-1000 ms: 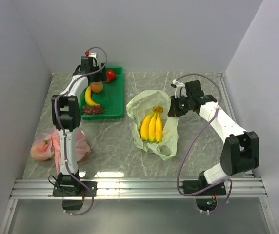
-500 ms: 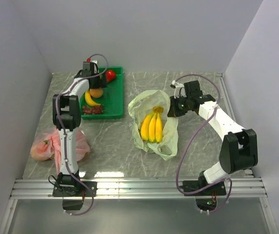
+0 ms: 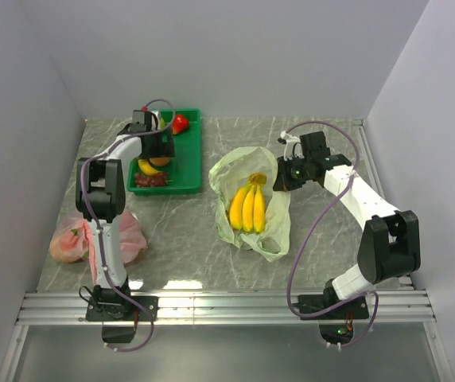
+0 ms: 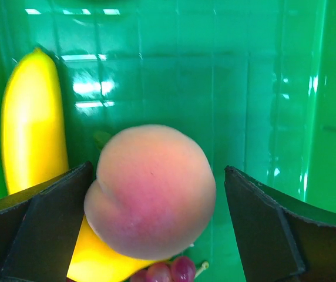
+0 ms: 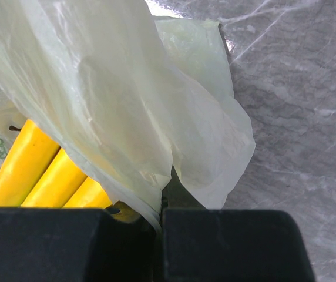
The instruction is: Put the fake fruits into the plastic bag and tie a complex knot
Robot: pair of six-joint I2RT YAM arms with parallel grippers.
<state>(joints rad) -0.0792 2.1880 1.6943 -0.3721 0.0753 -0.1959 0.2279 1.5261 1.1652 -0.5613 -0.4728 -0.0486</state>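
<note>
the plastic bag [image 3: 229,169], pale green and see-through, lies crumpled near the middle of the grey marbled worktop [image 3: 180,231], its mouth facing the far wall. a bunch of bananas [image 3: 247,208] sits inside it. the right end effector [image 5: 159,214] is clenched on the bag's thin edge at the right side of the opening, with the film pinched between its two black fingers. the rest of the fake fruits are in a green tray [image 3: 186,159] at the far left. there the left end effector [image 4: 157,176] is spread wide and lowered over a peach [image 4: 150,191]. one finger is touching or nearly touching the peach's side, and the other stands clear of it. a single banana [image 4: 30,117] lies beside and partly under the peach, with dark grapes [image 4: 168,271] next to it. a small red fruit [image 3: 180,122] rests at the tray's far edge. a pink bag [image 3: 72,243] lies at the near left.
</note>
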